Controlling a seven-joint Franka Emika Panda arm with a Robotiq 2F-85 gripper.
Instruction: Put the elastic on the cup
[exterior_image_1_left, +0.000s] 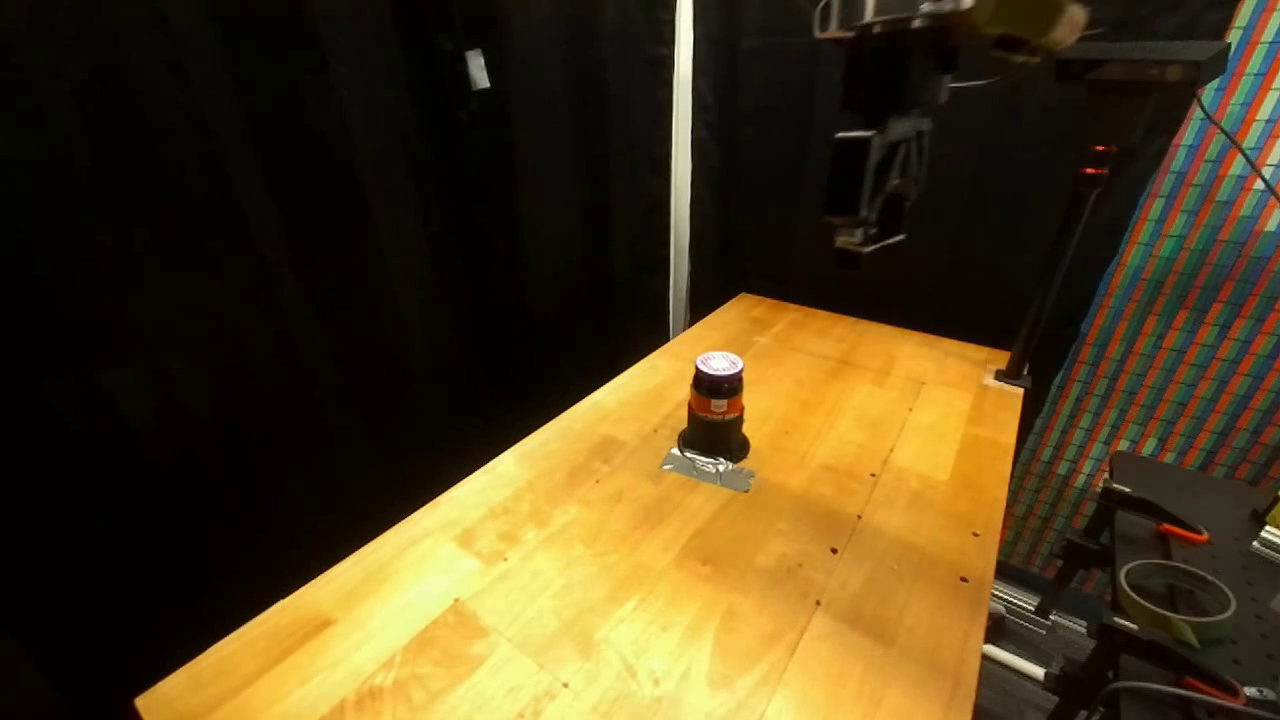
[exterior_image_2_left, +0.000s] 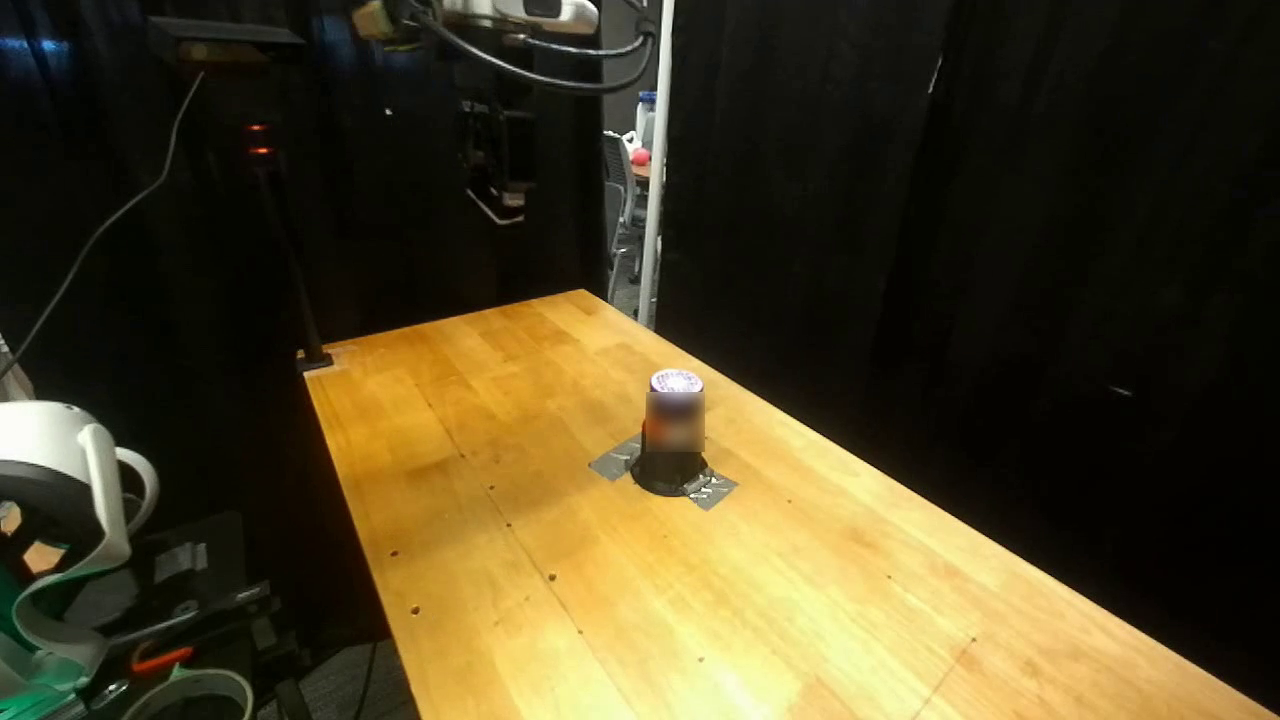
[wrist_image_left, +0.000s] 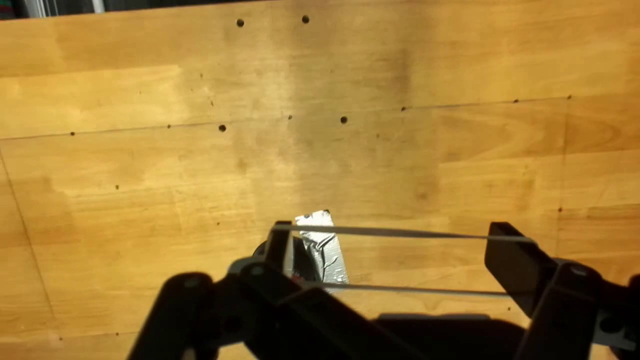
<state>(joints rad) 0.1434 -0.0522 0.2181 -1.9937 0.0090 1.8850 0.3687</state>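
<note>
The pincer (wrist_image_left: 392, 255) is spread wide, well above the worktop (exterior_image_1_left: 560, 620), the elastic (wrist_image_left: 400, 233) looped around both fingers (wrist_image_left: 520, 272) and stretched taut in two strands. The dark cup (exterior_image_1_left: 717, 404) stands upright in both exterior views, silver tape (exterior_image_1_left: 740, 479) at its foot, nearer the long edge beside the black curtain (exterior_image_1_left: 400, 300); wood spreads out on every side.

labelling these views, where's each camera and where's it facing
Wrist view: on the wrist, facing the table; gripper holds elastic stretched.
Exterior view: stands apart, looking down along the table at the cup; gripper upper right.
Exterior view: likewise; arm at top, gripper dim below.
Both exterior views share cup and table, seemingly from opposite ends.
</note>
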